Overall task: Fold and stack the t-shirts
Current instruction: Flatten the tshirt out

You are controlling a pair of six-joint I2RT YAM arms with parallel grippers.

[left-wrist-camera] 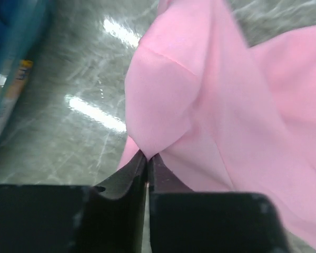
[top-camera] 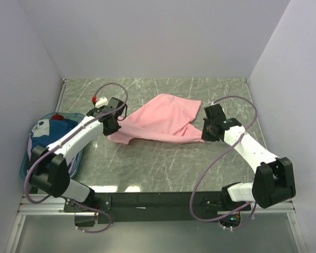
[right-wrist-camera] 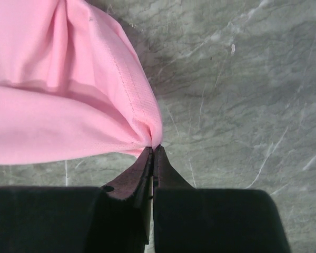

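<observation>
A pink t-shirt (top-camera: 160, 124) lies loosely spread across the middle of the grey marbled worktop (top-camera: 163, 168), wider at its upper right and narrowing toward its lower left corner; the left arm (top-camera: 76, 137) reaches in from the lower left of the overhead view to the shirt's left edge, and the right arm (top-camera: 247, 147) reaches in from the lower right to its right edge; in the left wrist view the left jaws stand closed to a thin slit, pinching a fold of the pink t-shirt (left-wrist-camera: 226, 116) at their tips, with the cloth rising away from them toward the upper right of the frame; in the right wrist view the right jaws are pressed fully together on a stitched hem of the pink t-shirt (right-wrist-camera: 58, 105), the cloth gathered into small creases at the pinch and spreading to the upper left of the frame over bare stone; at the far left of the overhead view a teal basket (top-camera: 26, 163) sits on the worktop, partly under the left arm, holding bunched shirts (top-camera: 52, 132) in blue and white with a bit of red at the top.
</observation>
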